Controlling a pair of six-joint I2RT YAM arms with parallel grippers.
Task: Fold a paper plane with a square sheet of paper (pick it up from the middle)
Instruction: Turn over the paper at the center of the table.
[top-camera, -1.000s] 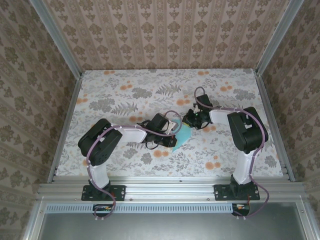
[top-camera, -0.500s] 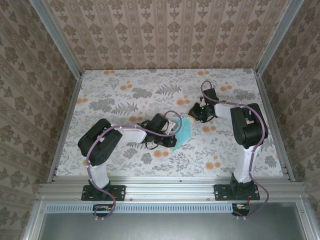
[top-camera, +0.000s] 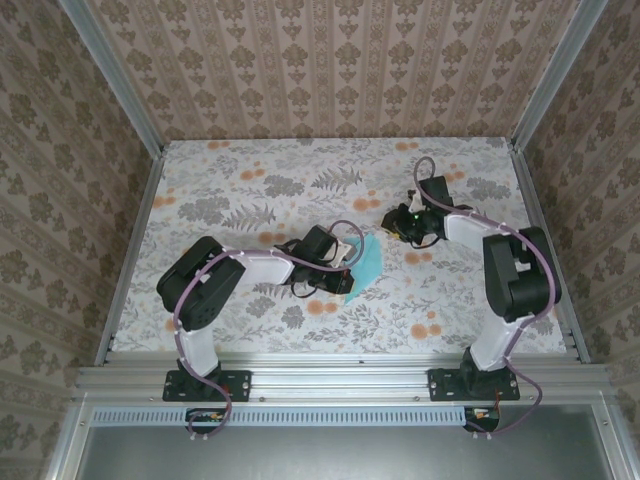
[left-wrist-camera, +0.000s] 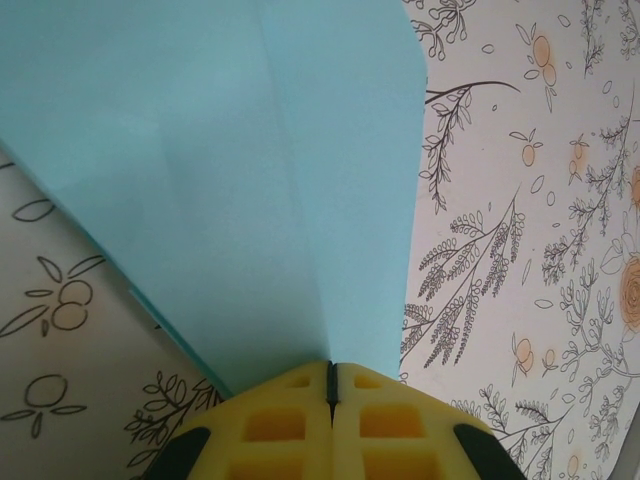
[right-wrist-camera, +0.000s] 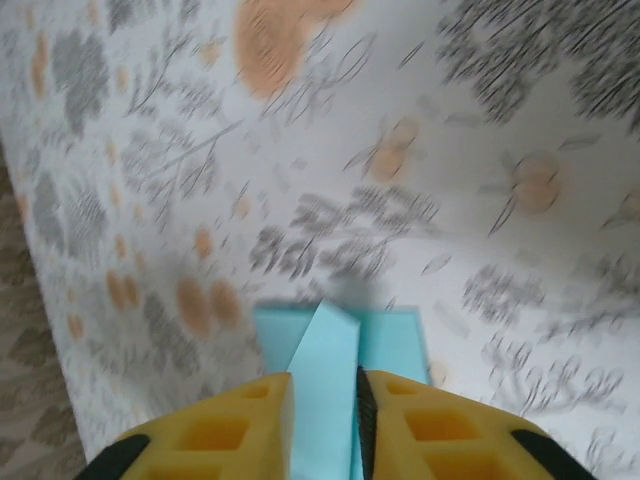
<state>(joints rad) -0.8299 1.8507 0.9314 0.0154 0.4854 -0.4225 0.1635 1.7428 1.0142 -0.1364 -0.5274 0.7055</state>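
Observation:
The square sheet of paper (top-camera: 372, 262) lies folded into a tapering light turquoise shape at mid-table. My left gripper (top-camera: 345, 268) is shut on its near left edge. In the left wrist view the yellow fingers (left-wrist-camera: 280, 420) pinch the centre crease, and the paper (left-wrist-camera: 250, 180) fans out ahead of the left gripper (left-wrist-camera: 332, 375). My right gripper (top-camera: 397, 227) sits just beyond the paper's far tip. In the right wrist view its jaws stand slightly apart, with a pointed flap of paper (right-wrist-camera: 390, 340) showing in the gap.
The floral tabletop (top-camera: 250, 190) has patterned walls (top-camera: 330, 70) on three sides, held by aluminium posts. A metal rail (top-camera: 340, 378) carrying both arm bases runs along the near edge. Open tabletop lies to the left and far side.
My right gripper has drawn back up and to the right from the paper's far end, and its jaws have parted. The left gripper and the paper have stayed put.

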